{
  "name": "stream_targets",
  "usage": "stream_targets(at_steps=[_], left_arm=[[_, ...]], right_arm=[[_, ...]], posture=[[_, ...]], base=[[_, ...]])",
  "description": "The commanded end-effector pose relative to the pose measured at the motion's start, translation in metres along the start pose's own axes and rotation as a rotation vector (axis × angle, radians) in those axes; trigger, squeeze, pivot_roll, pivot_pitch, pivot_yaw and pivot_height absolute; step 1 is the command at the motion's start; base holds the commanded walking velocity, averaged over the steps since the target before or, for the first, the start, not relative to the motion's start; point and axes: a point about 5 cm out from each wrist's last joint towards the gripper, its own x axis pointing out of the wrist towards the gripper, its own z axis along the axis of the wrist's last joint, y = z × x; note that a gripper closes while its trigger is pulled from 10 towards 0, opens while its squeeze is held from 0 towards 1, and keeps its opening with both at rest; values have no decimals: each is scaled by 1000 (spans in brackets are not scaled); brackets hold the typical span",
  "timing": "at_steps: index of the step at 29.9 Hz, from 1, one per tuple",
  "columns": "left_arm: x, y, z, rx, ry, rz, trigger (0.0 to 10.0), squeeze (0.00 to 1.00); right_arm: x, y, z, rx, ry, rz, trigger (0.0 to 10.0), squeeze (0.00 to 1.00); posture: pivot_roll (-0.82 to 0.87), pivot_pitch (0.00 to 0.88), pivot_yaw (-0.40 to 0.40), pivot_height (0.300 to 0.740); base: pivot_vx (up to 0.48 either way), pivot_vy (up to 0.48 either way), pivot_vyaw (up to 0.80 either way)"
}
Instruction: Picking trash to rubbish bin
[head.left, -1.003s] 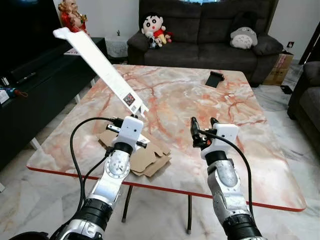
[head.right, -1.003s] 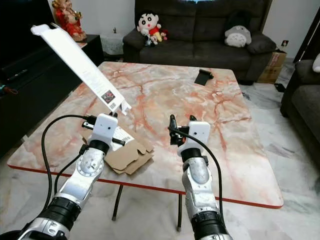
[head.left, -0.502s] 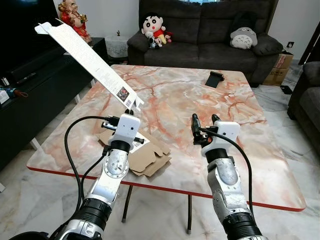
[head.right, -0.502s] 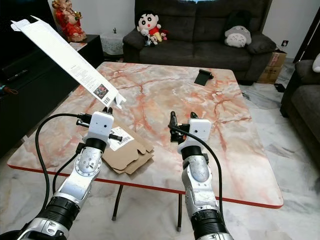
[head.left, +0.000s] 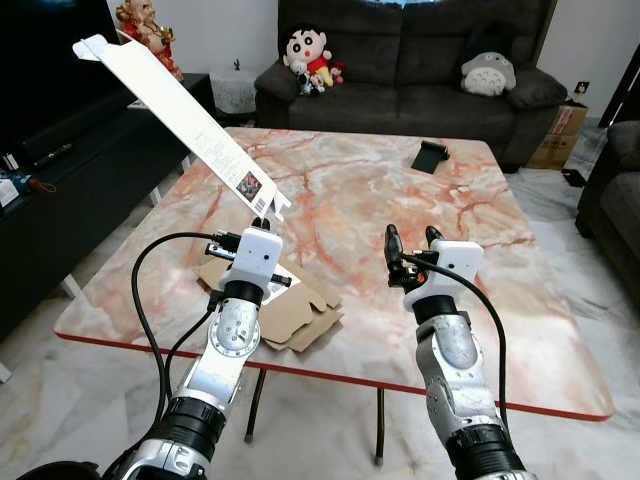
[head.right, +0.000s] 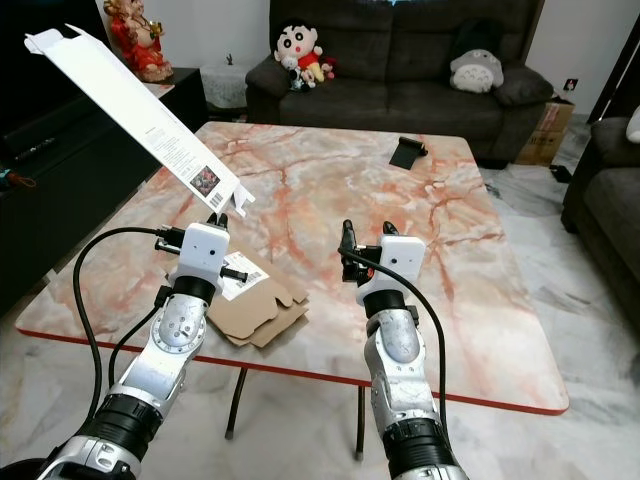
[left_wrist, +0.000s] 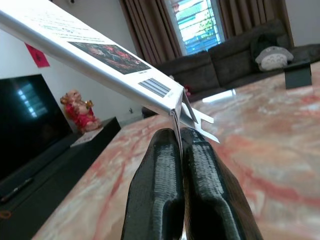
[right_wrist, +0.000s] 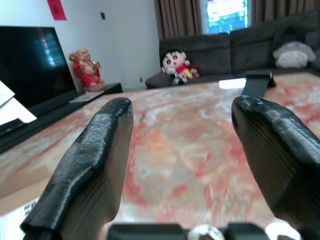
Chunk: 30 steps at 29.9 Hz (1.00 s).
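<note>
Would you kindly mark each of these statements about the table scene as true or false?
1. The left tool is shut on the long white box. True.
2. The right tool holds the flattened brown cardboard. False: it is open and holds nothing; the cardboard lies on the marble table.
3. The white box lies flat on the table. False: it is held up, slanting above the table's left side.
4. A small black object sits at the table's far side. True.

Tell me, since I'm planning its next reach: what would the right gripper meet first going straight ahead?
Nothing close: the open right gripper points over bare marble table. Farther along, probably the sofa; depth is unclear.
</note>
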Motion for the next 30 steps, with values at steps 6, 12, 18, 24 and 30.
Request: stream_targets(at_steps=[6, 12, 18, 24, 30], left_arm=[[-3, 2, 1, -19, -14, 9, 10000, 0], [-5, 2, 0, -22, -11, 7, 10000, 0], [-5, 1, -1, -21, -10, 3, 10000, 0], [-6, 1, -1, -20, -9, -1, 10000, 0], [-6, 3, -3, -17, -4, -2, 10000, 0]], right_arm=[[1, 0, 6, 2, -24, 4, 10000, 0], [0, 1, 4, 1, -16, 11, 10000, 0], [0, 1, 4, -1, -14, 9, 10000, 0], [-1, 0, 3, -2, -11, 1, 10000, 0], [-4, -3, -1, -4, 6, -3, 10000, 0]], posture=[[140, 0, 12, 740], [139, 0, 12, 740], [136, 0, 15, 740], [134, 0, 17, 740], [135, 0, 17, 740]], base=[[-289, 0, 0], [-309, 0, 0], [-308, 0, 0], [-308, 0, 0], [-301, 0, 0]])
